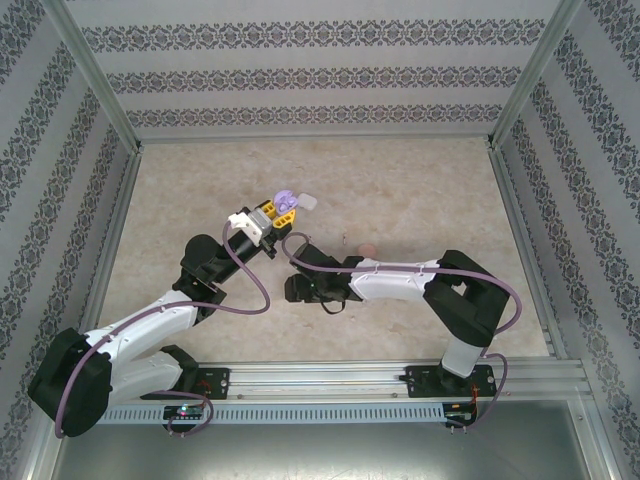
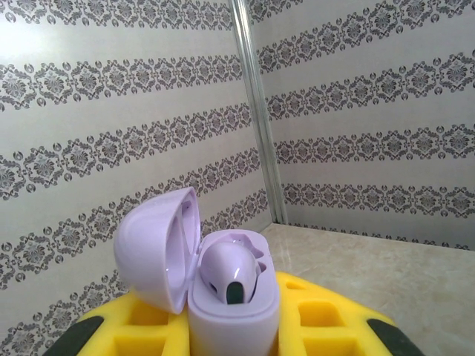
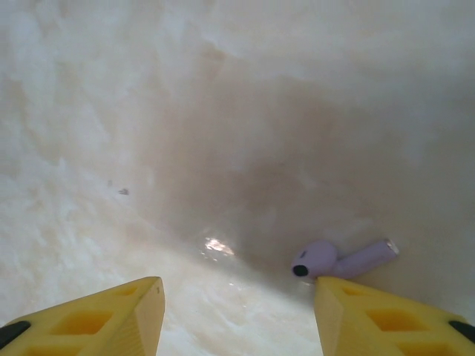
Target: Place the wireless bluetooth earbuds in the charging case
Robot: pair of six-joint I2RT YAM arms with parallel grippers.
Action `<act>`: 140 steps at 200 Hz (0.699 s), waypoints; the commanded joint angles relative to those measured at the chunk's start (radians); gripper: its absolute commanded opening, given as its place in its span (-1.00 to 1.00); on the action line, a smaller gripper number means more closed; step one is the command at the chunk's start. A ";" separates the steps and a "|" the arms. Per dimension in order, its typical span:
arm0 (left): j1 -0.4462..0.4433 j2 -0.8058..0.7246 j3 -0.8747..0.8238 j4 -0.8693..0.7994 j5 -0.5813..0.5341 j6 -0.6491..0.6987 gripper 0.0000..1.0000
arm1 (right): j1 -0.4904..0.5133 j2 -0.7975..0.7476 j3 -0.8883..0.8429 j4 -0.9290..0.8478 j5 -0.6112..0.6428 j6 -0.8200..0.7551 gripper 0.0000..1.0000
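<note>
The table (image 1: 430,185) is a pale beige, marbled surface. A purple earbud (image 3: 343,259) lies on its side directly on it, its stem pointing right in the right wrist view. In the top view a small whitish object (image 1: 307,204) and a small pinkish object (image 1: 368,248) rest near mid-table, apart from each other.

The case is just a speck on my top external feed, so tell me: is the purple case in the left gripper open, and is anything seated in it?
Observer: Yes, the lid stands open, and a seated purple earbud rests in the purple case.
Operator: Where is its partner?
Observer: A loose purple earbud lies on the table, right at one fingertip of the right gripper.
Operator: Is it between the fingers?
Observer: No. That gripper is open, and the earbud lies just past the fingertip, outside the gap.
</note>
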 commanded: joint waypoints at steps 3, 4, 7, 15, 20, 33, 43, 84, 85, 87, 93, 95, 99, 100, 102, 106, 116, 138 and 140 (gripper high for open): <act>0.005 -0.016 0.004 0.020 0.006 0.009 -1.00 | 0.004 -0.006 0.038 -0.008 0.002 -0.060 0.13; 0.005 -0.015 0.004 0.020 0.005 0.009 -1.00 | 0.005 -0.007 0.038 -0.008 0.002 -0.061 0.13; 0.005 -0.016 0.004 0.017 0.005 0.009 -1.00 | 0.004 -0.010 0.037 -0.009 0.005 -0.065 0.13; 0.005 -0.016 0.008 0.014 0.006 0.010 -1.00 | 0.002 -0.017 0.035 -0.015 0.012 -0.072 0.13; 0.005 -0.018 0.010 0.010 0.006 0.012 -1.00 | 0.001 -0.019 0.034 -0.018 0.018 -0.078 0.13; 0.005 -0.018 0.013 0.008 0.007 0.011 -1.00 | -0.008 -0.020 0.038 -0.033 0.032 -0.092 0.13; 0.005 -0.018 0.016 0.006 0.009 0.012 -1.00 | -0.016 -0.016 0.043 -0.037 0.036 -0.101 0.13; 0.005 -0.019 0.022 -0.006 0.012 0.010 -1.00 | -0.053 0.028 0.060 -0.036 0.037 -0.126 0.13; 0.005 -0.019 0.022 -0.005 0.010 0.010 -1.00 | -0.054 0.029 0.061 -0.036 0.035 -0.127 0.13; 0.005 -0.021 0.023 -0.007 0.009 0.010 -1.00 | -0.054 0.032 0.062 -0.036 0.035 -0.128 0.13; 0.005 -0.021 0.023 -0.008 0.009 0.010 -1.00 | -0.056 0.041 0.065 -0.036 0.031 -0.132 0.13; 0.005 -0.022 0.023 -0.008 0.009 0.010 -1.00 | -0.057 0.044 0.065 -0.036 0.029 -0.133 0.13; 0.005 -0.021 0.023 -0.009 0.010 0.010 -1.00 | -0.059 0.049 0.068 -0.036 0.026 -0.134 0.13; 0.005 -0.022 0.024 -0.009 0.010 0.010 -1.00 | -0.059 0.051 0.068 -0.036 0.026 -0.134 0.13; 0.005 -0.023 0.024 -0.008 0.011 0.010 -1.00 | -0.059 0.054 0.070 -0.036 0.025 -0.134 0.13; 0.005 -0.023 0.025 -0.009 0.010 0.010 -1.00 | -0.061 0.057 0.072 -0.036 0.023 -0.136 0.13; 0.005 -0.023 0.026 -0.012 0.010 0.010 -1.00 | -0.061 0.066 0.069 -0.034 0.020 -0.136 0.13; 0.004 -0.022 0.031 -0.018 0.009 0.010 -1.00 | -0.061 0.077 0.056 -0.026 0.010 -0.131 0.13; 0.005 -0.021 0.031 -0.018 0.010 0.010 -1.00 | -0.061 0.077 0.053 -0.025 0.010 -0.130 0.13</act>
